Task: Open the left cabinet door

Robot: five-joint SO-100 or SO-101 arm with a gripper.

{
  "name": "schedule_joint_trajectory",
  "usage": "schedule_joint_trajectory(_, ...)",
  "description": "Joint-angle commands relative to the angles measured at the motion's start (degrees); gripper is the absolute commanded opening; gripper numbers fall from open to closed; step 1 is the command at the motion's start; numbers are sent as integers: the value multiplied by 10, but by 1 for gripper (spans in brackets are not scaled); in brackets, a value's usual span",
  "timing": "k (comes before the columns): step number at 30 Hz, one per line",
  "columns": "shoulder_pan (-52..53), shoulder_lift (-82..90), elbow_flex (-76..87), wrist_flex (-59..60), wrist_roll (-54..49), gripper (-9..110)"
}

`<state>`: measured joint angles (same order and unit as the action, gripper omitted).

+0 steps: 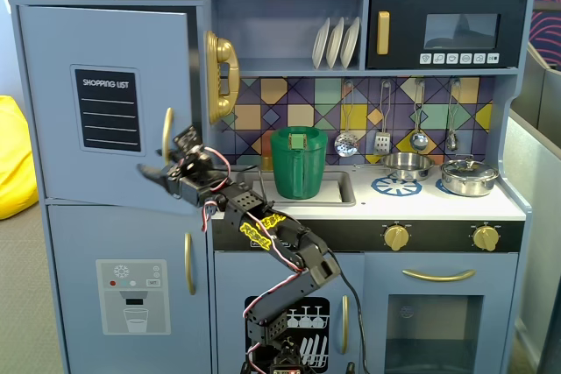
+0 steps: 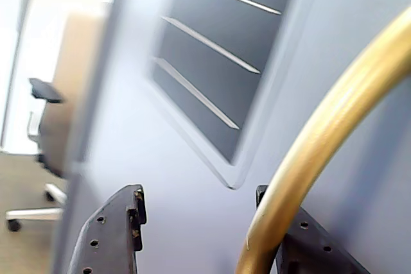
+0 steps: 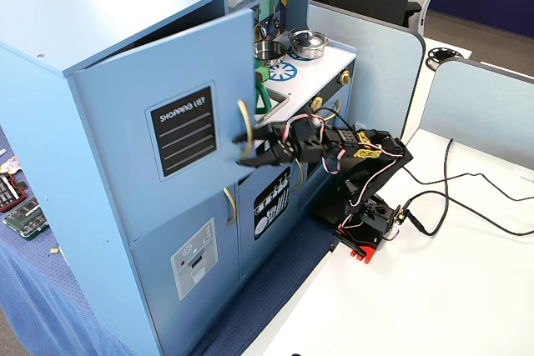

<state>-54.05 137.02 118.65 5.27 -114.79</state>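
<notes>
The left cabinet door is blue-grey with a black "SHOPPING LIST" panel and a vertical gold handle. It stands ajar, its handle side swung out from the cabinet, which shows best in a fixed view. My gripper is at the lower part of the handle with its jaws apart. In the wrist view the gripper is open. The gold handle crosses in front of the right finger, and the left finger is apart from it. The gripper also shows in the other fixed view, at the handle.
Below is the door with the ice/water dispenser graphic. My arm reaches up in front of the small dishwasher door. A green pitcher stands in the sink and a gold phone hangs beside the door. Cables lie on the white table.
</notes>
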Motion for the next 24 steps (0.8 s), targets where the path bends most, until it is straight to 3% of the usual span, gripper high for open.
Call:
schedule_joint_trajectory(1, -25, 47, 11, -1, -26, 13)
schedule_joint_trajectory(8, -7, 160, 94, -4, -21, 13)
schedule_joint_trajectory(13, 45, 272, 146, 59, 4, 13)
schedule_joint_trajectory(24, 287, 313, 163, 185, 109, 12)
